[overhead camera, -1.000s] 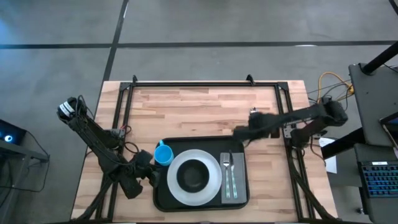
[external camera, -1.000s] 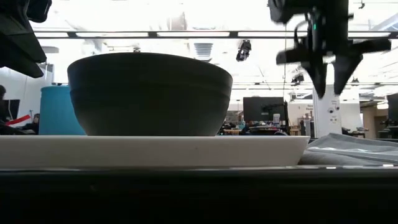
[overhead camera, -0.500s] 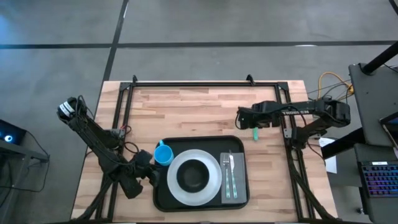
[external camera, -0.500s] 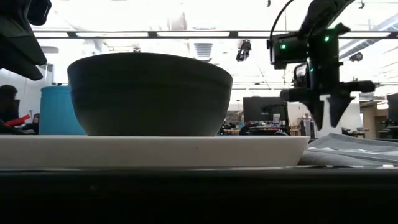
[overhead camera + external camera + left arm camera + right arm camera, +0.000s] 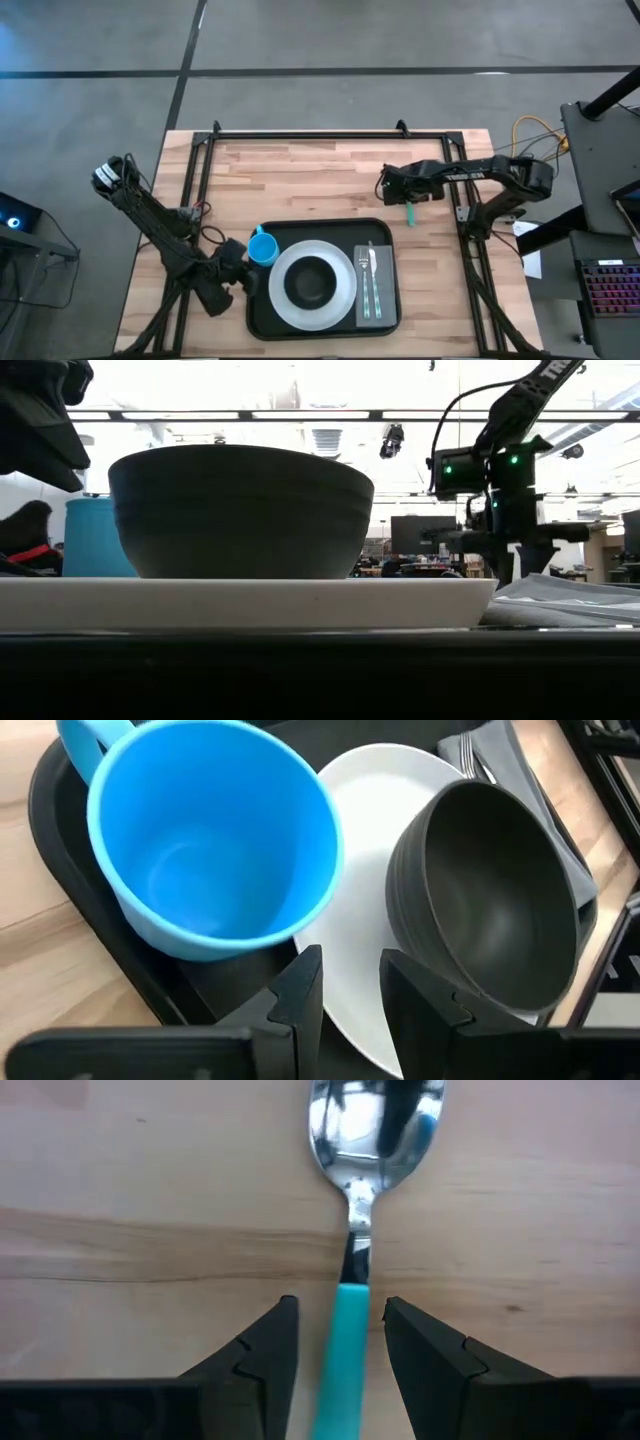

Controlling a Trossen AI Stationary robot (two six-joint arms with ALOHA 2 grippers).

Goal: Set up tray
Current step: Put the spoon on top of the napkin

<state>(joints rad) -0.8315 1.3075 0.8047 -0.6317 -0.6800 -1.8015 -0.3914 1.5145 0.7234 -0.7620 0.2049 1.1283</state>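
Looking down, you see the tray (image 5: 262, 318) at the table's (image 5: 300, 170) near edge, centre, its rim close to that edge. On it: white plate (image 5: 343, 297) with dark bowl (image 5: 312, 281), blue cup (image 5: 262, 247) at the far-left corner, grey napkin (image 5: 372, 312) on the right carrying a fork (image 5: 364, 268) and knife (image 5: 373, 270).

Your right gripper (image 5: 388, 185) sits over bare wood beyond the tray's far-right corner. Its fingers (image 5: 262, 1350) are apart, one each side of the teal handle of a spoon (image 5: 352, 1260) lying flat on the wood; not touching it, nothing held. The spoon (image 5: 408, 213) lies just beyond the tray rim, apart from it.

Your left gripper (image 5: 222, 288) hovers above the tray's left edge, beside the cup (image 5: 210, 845). Its fingers (image 5: 300, 990) are slightly parted and hold nothing, tips by the plate (image 5: 365, 990) and bowl (image 5: 480, 910).

Open wood fills the far half of the table, with black frame rails (image 5: 300, 134) along the far and side edges. Room left of the tray is tight, taken by the left arm.
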